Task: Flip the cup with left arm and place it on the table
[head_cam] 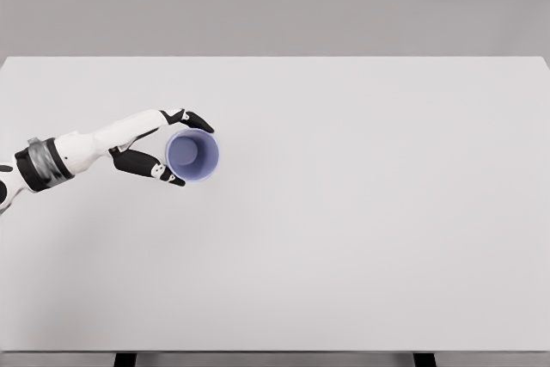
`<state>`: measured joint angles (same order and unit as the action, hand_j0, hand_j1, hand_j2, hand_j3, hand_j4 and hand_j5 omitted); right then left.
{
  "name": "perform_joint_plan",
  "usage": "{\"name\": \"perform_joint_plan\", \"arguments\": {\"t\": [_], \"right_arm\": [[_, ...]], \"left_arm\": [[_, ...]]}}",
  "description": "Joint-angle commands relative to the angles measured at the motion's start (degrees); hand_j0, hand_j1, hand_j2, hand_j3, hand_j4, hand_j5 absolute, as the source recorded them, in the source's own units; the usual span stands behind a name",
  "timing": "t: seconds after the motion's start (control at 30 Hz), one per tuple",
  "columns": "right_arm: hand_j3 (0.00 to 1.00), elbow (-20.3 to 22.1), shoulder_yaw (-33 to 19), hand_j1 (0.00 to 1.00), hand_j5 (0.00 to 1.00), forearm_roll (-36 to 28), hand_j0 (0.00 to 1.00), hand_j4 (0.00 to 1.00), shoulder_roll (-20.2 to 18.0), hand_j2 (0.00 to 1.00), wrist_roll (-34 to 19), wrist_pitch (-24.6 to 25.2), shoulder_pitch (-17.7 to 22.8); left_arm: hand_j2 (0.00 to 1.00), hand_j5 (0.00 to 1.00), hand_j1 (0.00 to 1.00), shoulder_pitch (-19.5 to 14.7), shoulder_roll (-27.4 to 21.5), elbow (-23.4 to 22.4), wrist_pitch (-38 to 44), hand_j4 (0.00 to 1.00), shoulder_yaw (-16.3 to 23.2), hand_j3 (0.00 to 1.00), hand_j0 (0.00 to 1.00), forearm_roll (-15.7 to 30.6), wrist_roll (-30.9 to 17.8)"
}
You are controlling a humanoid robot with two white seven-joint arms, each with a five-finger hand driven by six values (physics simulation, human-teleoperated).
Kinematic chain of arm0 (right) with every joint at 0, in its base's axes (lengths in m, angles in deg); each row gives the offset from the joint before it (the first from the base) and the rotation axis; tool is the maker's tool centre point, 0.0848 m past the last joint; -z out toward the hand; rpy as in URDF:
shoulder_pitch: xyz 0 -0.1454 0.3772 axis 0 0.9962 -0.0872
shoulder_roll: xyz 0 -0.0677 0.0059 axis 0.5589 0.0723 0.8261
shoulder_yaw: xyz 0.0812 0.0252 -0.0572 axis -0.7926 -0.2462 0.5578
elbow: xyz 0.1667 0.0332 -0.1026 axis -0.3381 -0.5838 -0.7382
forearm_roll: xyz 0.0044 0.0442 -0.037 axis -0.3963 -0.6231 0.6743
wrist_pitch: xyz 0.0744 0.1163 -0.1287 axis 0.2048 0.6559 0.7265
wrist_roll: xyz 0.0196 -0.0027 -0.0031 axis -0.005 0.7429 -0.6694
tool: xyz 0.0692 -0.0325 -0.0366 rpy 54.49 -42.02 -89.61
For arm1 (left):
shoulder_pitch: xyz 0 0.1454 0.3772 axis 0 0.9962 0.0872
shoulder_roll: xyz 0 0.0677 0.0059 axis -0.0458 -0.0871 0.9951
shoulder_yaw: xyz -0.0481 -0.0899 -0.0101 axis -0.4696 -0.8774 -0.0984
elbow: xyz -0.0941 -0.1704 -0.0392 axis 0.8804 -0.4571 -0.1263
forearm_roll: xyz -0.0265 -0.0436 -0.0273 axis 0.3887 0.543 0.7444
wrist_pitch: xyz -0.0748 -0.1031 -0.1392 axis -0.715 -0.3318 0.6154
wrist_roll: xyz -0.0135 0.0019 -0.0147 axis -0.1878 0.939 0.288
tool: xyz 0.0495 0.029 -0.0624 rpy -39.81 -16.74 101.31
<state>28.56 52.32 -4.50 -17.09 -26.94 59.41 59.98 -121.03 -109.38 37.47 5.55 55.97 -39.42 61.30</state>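
The cup (pixel 192 155) sits in the left half of the table (pixel 361 212), pale violet, its open mouth turned up toward the head camera so I can see right down inside. The left hand (pixel 163 145) has it pinched from the side — one dark finger (pixel 198 121) curls over the far rim, others (pixel 153 168) press the near wall, so the hand is closed on the cup. To my eye the flip looks done and what remains is setting it down well: lower it straight, keep the mouth level, and let the base meet the table before the fingers loosen, or it could tip. Whether the base already touches, I cannot tell from above. The white forearm (pixel 86 145) reaches in from the left edge, wrist rolled so the fingers bracket the cup — no right arm shows
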Motion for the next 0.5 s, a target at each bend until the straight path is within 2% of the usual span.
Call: {"name": "perform_joint_plan", "arguments": {"t": [0.0, 0.07, 0.2, 0.47], "right_arm": [[1.0, 0.0, 0.0, 1.0, 1.0, 0.0, 1.0, 1.0, 0.0, 1.0, 0.0, 0.0, 0.0], [1.0, 0.0, 0.0, 1.0, 1.0, 0.0, 1.0, 1.0, 0.0, 1.0, 0.0, 0.0, 0.0], [1.0, 0.0, 0.0, 1.0, 1.0, 0.0, 1.0, 1.0, 0.0, 1.0, 0.1, 0.0, 0.0], [1.0, 0.0, 0.0, 1.0, 1.0, 0.0, 1.0, 1.0, 0.0, 1.0, 0.0, 0.0, 0.0]], "left_arm": [[0.58, 0.58, 0.58, 0.1, 0.0, 0.1, 0.1, 0.58, 0.0, 0.58, 0.58, 0.6, 0.3], [0.58, 0.58, 0.58, 0.5, 0.0, 0.3, 0.1, 0.58, 1.8, 0.58, 0.58, 4.1, 0.3], [0.58, 0.58, 0.58, 0.5, 0.0, 0.5, 0.1, 0.58, 2.3, 0.58, 0.58, 5.4, 0.3], [0.56, 0.56, 0.56, 0.4, -0.4, 0.9, 0.1, 0.56, 6.6, 0.56, 0.56, 8.8, 0.3]]}}
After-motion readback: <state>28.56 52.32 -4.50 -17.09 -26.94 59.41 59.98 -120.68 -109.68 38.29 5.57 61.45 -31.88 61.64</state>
